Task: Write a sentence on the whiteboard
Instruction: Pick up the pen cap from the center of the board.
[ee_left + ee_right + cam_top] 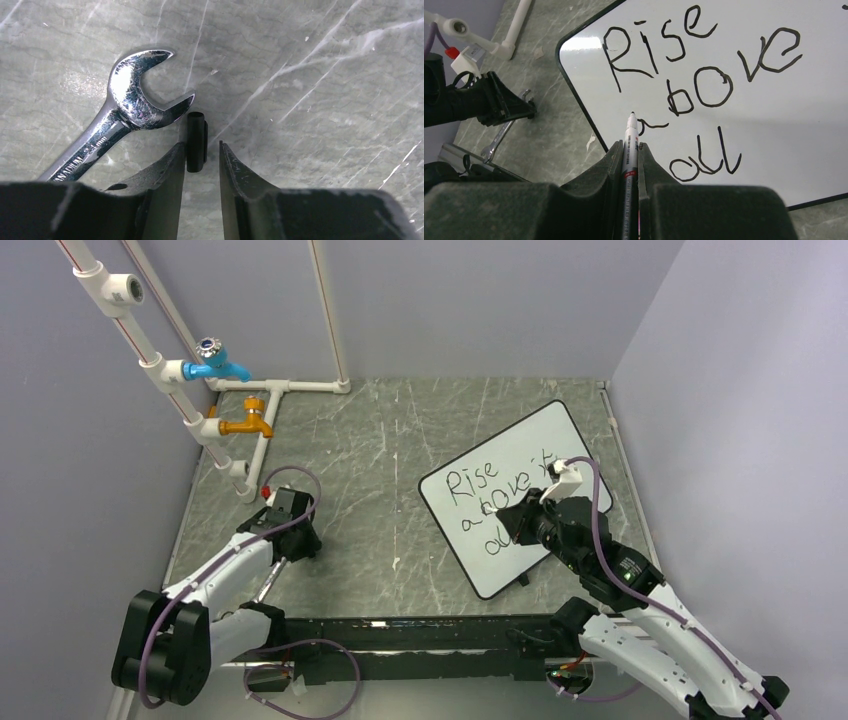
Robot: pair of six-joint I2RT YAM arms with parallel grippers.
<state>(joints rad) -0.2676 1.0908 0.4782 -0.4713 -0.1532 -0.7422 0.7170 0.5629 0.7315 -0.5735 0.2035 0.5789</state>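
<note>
Grey marbled counter [380, 470] is seen walled on three sides. The whiteboard [540, 455] is laid flat on the right half of the counter, its long axis running diagonally from near left to far right. The sentence [490, 505] is written in black in three slanted lines along that axis and read as "Rise above it all"; the right wrist view gives only "Rise", "above" and "all". White pipes [150, 350] are fixed at the far left, with a blue tap [215, 365] and an orange tap [250, 423]. A chrome wrench [125, 105] is laid on the counter at the left, open end pointing away from the left wrist camera; "…ANADIUM" is stamped on its shank. The right pincer [630, 146] is clenched on a marker [631, 127], whose tip is pointed at the board just beside the "a" of "above"; the print on its barrel is too small to read. The left pincer [201, 146] is released, jaws apart around a small black cylinder [196, 135], which touches one finger only and lies just beside the wrench head.
</note>
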